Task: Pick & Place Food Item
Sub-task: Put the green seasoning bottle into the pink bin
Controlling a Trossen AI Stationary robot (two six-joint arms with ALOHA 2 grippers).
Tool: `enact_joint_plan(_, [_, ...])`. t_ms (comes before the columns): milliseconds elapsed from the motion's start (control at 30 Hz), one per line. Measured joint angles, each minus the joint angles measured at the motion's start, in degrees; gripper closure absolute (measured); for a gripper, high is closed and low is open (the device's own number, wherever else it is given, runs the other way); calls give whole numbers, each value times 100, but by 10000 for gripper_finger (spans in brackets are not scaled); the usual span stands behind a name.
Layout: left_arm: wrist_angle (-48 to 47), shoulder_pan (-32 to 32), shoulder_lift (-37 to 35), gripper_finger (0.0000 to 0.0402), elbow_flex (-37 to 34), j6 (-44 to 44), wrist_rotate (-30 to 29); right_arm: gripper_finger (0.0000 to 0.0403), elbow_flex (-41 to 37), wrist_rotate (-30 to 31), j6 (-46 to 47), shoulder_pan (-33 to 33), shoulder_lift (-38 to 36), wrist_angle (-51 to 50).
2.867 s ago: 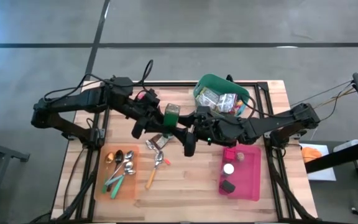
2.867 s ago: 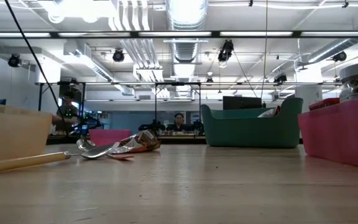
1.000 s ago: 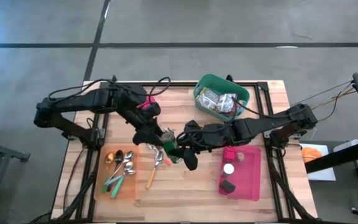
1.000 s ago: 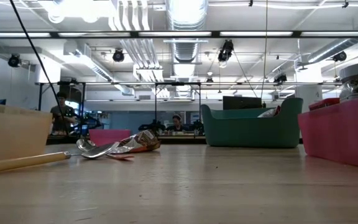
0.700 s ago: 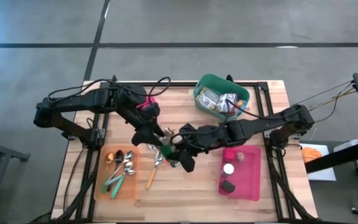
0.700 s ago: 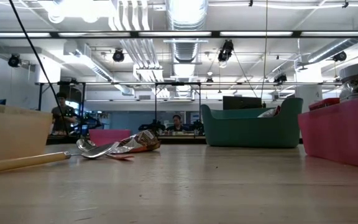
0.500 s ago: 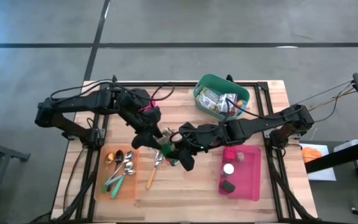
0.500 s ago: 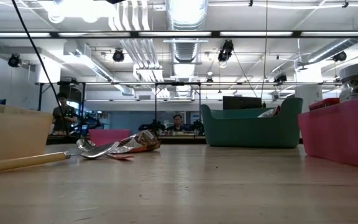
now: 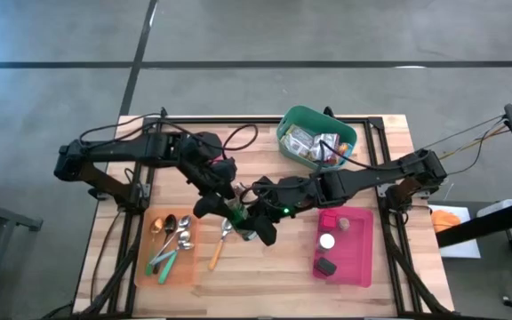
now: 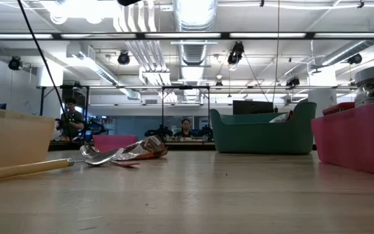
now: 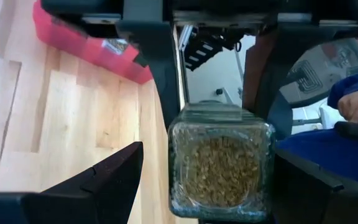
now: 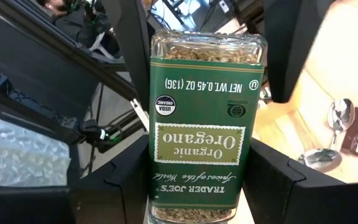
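A glass jar of oregano with a green label (image 9: 241, 216) is held above the middle of the table. My right gripper (image 9: 254, 218) is shut on it, reaching in from the table's right; the right wrist view (image 12: 207, 124) shows the label upside-down. My left gripper (image 9: 223, 206) is open and comes from the table's left. Its two fingers (image 11: 114, 177) stand on either side of the jar's glass base end (image 11: 221, 160); whether they touch it I cannot tell. Neither the jar nor the grippers show in the low view. My right gripper pinches the jar between its two fingers (image 12: 120, 183), on the two sides of its labelled body (image 12: 160, 186) at the end nearer the wrist. The fingers come from the table's right and lie along the jar. The jar is lifted clear, its base end (image 12: 207, 46) pointing away toward my left gripper.
A green bin (image 9: 289, 122) with packets stands at the far right, a pink tray (image 9: 356, 267) with small items at the near right, an orange tray (image 9: 183, 269) with spoons at the near left. A wooden-handled spoon (image 9: 216, 255), metal spoons and a wrapper (image 10: 141, 148) lie below the grippers.
My left gripper has moved down and a little toward the table's near side, closing in on the jar's base end. My right gripper has shifted down and slightly toward the table's near side with the jar, which stays clear of the table.
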Motion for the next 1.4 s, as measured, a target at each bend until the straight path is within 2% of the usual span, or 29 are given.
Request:
enact_joint_plan(233, [278,-27,-2,111,0,27,490,209,2,-86,-16,2,53,112])
enact_joint_plan(400, [277,-58,-2,163,0,156,727,209,2,-98,-115,-2,51,529])
enact_joint_plan(567, [226,-60,-4,211,0,58,698,209,2,-63,-103,0,53,507])
enact_joint_plan(967, [267,-64,-23,212,0,-431,640,209,2,-93,-79,0,53,556])
enact_joint_plan(1033, [270,-64,-50,213,0,-508,629,192,2,-101,-74,0,53,585])
enact_joint_plan(1233, [254,-36,-261,215,30,-607,338,95,21,-79,-109,-4,34,686])
enact_joint_plan(1400, [285,16,-469,215,149,-625,128,76,296,129,-375,1,34,646])
